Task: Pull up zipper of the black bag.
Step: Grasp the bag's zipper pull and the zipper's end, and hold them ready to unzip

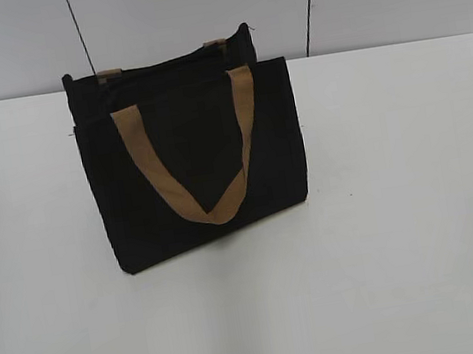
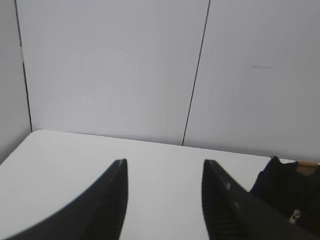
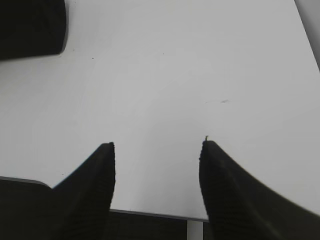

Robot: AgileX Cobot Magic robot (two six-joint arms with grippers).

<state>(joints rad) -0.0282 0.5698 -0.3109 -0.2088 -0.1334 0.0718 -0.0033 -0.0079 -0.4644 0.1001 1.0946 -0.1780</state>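
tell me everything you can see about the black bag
The black bag is a boxy tote of dark fabric, standing upright on the white table near the back wall. A tan strap hangs in a V down its front; a second strap's ends show at the top. A small silver pull shows in the left wrist view. Neither gripper touches it.

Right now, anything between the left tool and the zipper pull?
Nothing visible. The left tool is open over bare table; the black bag sits to its right, with the silver zipper pull showing, uncovered. Tan handle hangs down the front, off the zip line.
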